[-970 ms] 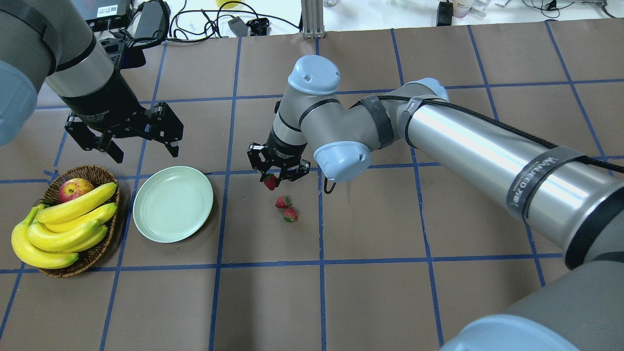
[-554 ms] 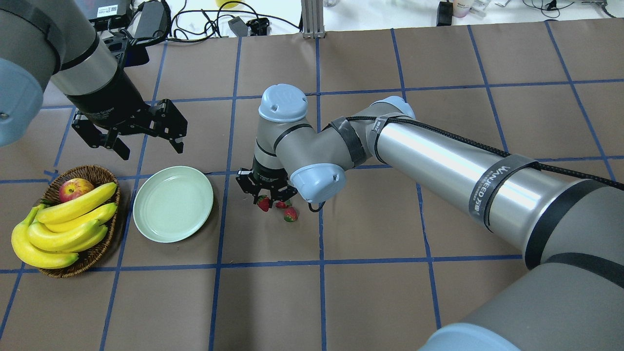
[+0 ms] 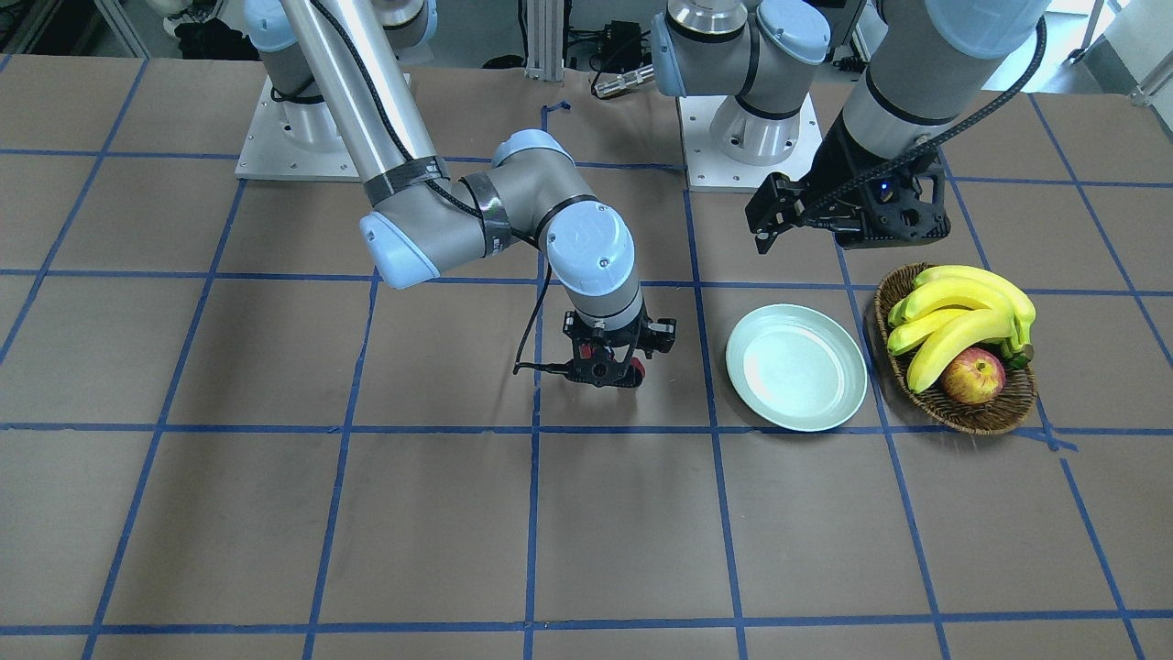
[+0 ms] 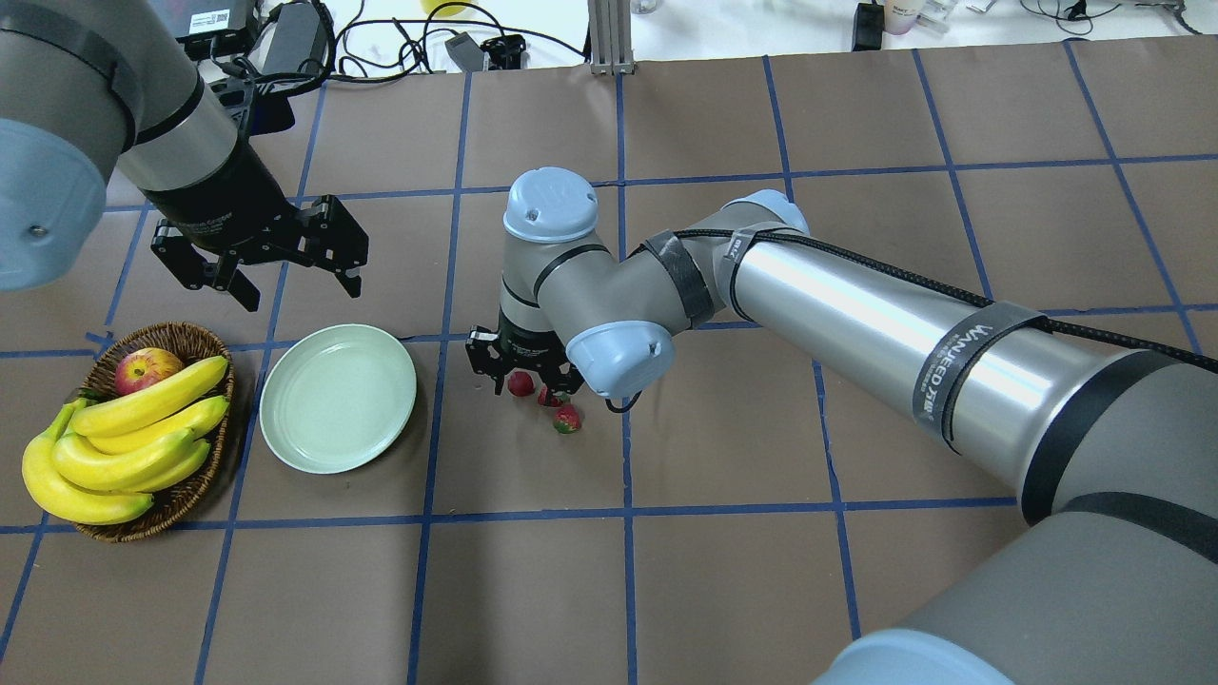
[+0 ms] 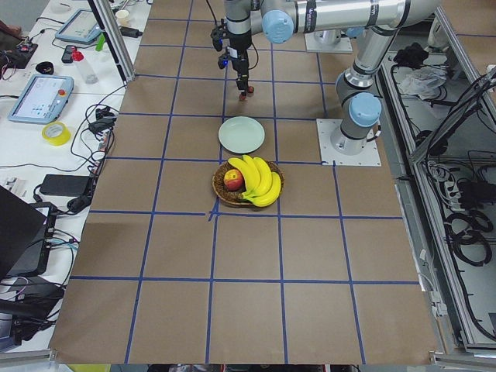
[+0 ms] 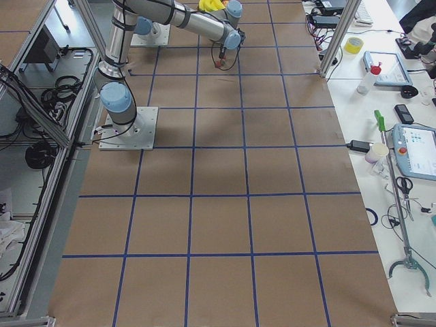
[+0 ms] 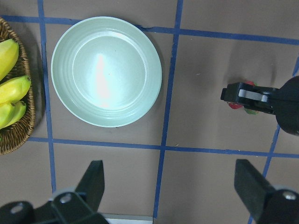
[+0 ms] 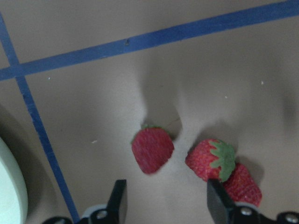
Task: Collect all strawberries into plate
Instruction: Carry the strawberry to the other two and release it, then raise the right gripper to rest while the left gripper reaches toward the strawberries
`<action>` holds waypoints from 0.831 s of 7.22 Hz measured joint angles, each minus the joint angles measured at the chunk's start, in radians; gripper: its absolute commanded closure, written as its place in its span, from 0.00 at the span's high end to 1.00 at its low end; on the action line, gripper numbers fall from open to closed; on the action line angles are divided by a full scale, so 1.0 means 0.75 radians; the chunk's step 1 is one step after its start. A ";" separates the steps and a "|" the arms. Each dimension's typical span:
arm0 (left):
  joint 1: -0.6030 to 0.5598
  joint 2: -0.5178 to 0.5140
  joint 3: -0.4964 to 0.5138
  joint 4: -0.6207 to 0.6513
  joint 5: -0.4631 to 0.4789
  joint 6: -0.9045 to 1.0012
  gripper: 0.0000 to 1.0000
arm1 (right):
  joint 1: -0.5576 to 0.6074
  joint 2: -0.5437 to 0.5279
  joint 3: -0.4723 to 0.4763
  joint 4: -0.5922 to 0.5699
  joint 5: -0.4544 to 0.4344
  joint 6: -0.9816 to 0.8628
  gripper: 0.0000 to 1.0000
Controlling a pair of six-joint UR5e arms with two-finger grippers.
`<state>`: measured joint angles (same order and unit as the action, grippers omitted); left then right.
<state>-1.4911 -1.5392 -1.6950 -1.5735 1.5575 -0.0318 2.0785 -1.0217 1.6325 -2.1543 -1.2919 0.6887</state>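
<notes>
Right gripper [image 8: 167, 198]: fingers spread, empty | strawberry [image 8: 152, 149] you carried now falls beside other strawberries [image 8: 212, 161] | plate [image 4: 338, 398] bare, regrasp needed | left gripper [image 4: 302, 293] wide.

Bright even light, glare on the plate [image 7: 126, 70], soft shadows, close-up slightly blurred

table [image 4: 723, 590] | brown, blue grid lines | carries strawberries [image 4: 567, 419], plate [image 4: 338, 400], basket [image 4: 181, 333]
</notes>
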 measured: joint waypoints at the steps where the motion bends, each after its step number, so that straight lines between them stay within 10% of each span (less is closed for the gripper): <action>1: 0.003 -0.008 -0.003 -0.004 -0.002 -0.007 1.00 | 0.000 0.000 0.000 0.003 -0.011 0.000 0.70; 6: 0.018 -0.020 -0.016 -0.007 -0.004 -0.009 1.00 | -0.046 -0.109 -0.015 0.096 -0.110 -0.071 0.87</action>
<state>-1.4774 -1.5542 -1.7067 -1.5787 1.5544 -0.0386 2.0443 -1.1035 1.6212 -2.0825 -1.3746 0.6357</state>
